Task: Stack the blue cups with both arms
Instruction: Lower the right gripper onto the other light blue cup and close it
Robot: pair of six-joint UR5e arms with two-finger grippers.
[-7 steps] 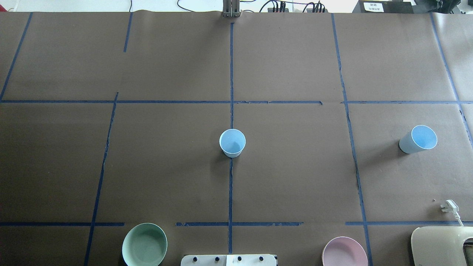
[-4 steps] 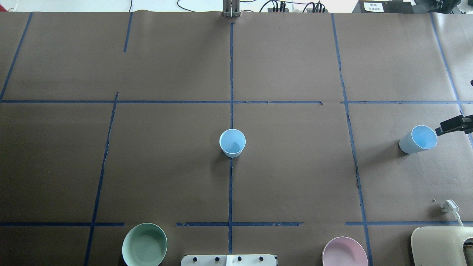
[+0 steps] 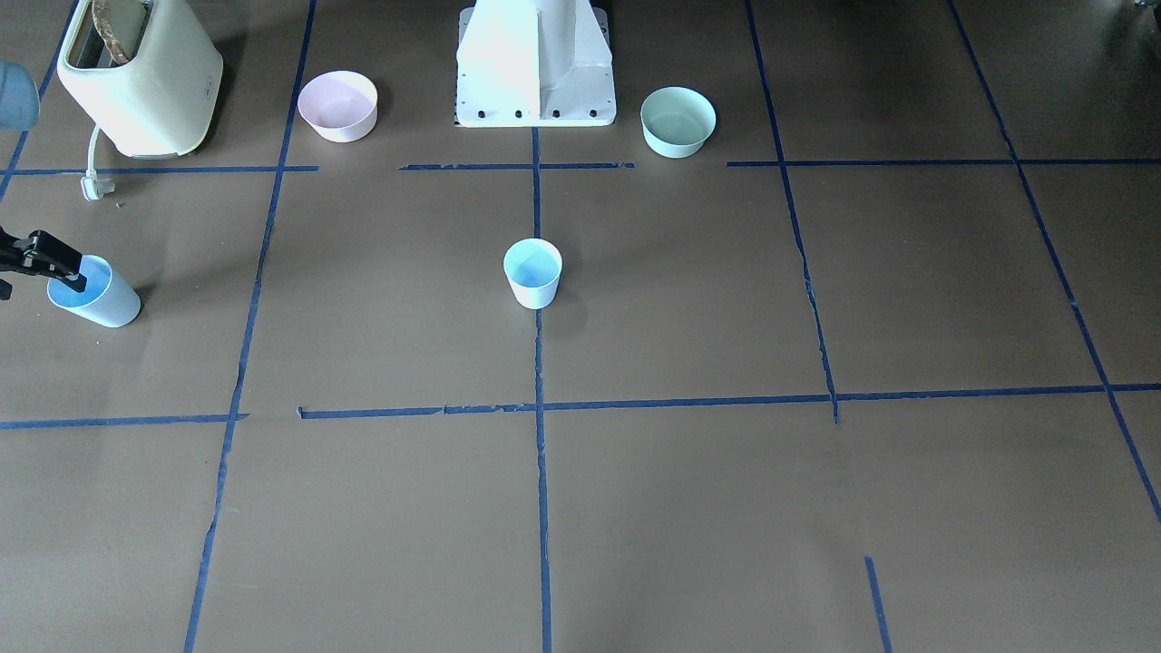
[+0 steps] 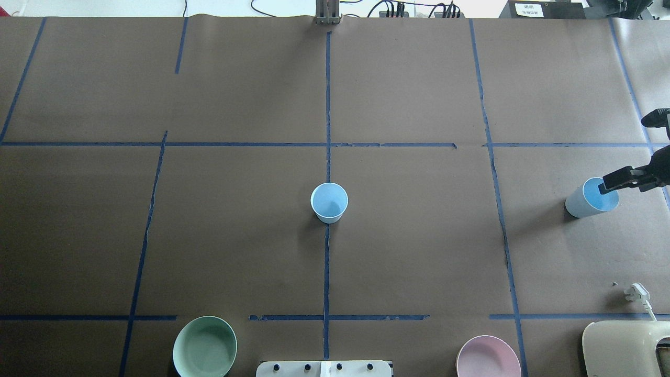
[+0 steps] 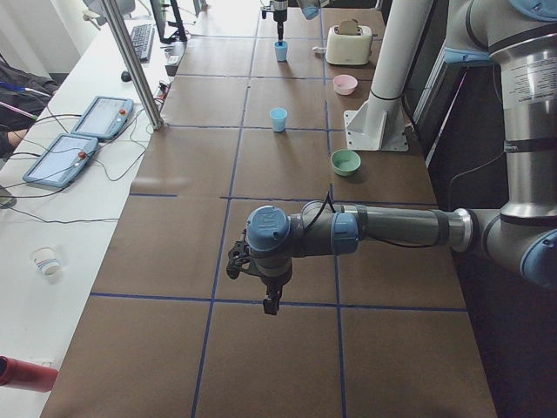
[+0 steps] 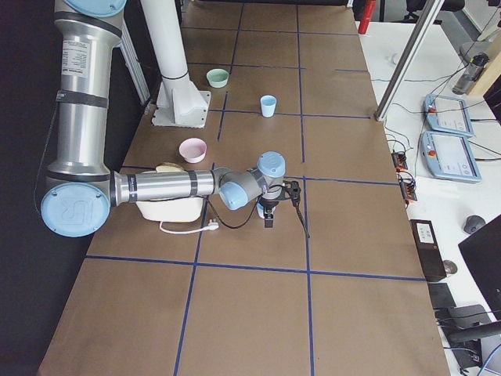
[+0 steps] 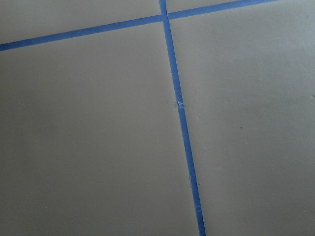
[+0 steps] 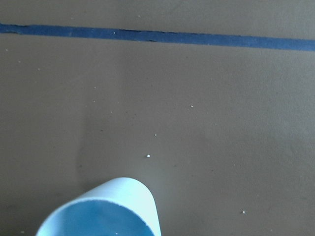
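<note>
right gripper over the rim of the outer blue cup, 3 o'clock of the centre cup; jaw spread i cannot tell, so i'd straddle one wall, then pinch gently.

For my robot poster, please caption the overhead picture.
Right arm's fingers hover at the rim of one blue cup; the other cup waits centre-table.

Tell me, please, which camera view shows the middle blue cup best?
The front-facing view: the middle blue cup shows its wall and its inside, with nothing before it. The overhead view shows it mostly as an open rim. Both side views show it small and far. Neither wrist view shows it.
</note>
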